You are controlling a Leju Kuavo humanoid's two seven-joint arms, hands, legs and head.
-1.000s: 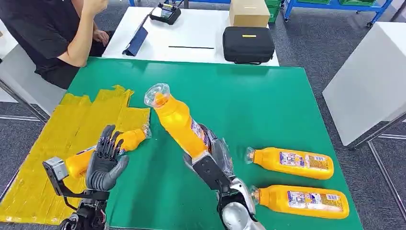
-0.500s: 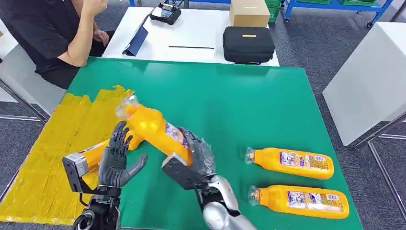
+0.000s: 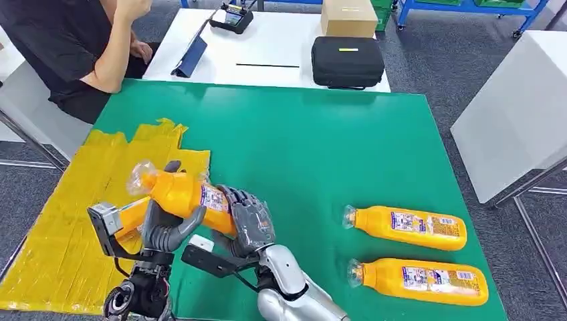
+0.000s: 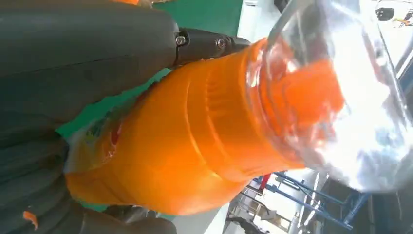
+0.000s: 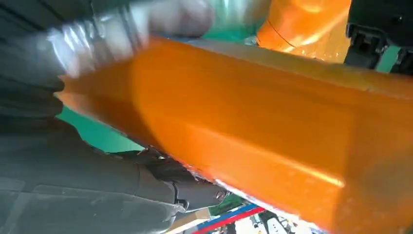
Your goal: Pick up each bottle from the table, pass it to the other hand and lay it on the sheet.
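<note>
Four orange bottles in sight, read from the left edge of the green table [image 3: 334,134]. Crinkled yellow sheet [image 3: 80,200] spread over the near left corner, with one bottle on the sheet [image 3: 130,215] lying there, mostly hidden behind the left hand [image 3: 164,224]. Left hand wrapped around the neck end of the held bottle [image 3: 184,194], thumb under it, dark fingers behind. Right hand [image 3: 247,221] clasping the same bottle at its labelled base end, so both hands gripping it at once, above the sheet's right edge, clear wrapped cap pointing left. Seen close from the left wrist: glossy ribbed orange shoulder and crinkly transparent film over the cap [image 4: 336,92], not readable from the head. Seen from the right wrist: flat-sided, squarish orange body [image 5: 253,126], blurred. Toward the near right corner, two lying bottles, far one [image 3: 404,227] and near one [image 3: 418,281], side by side, caps pointing left, printed labels up.
</note>
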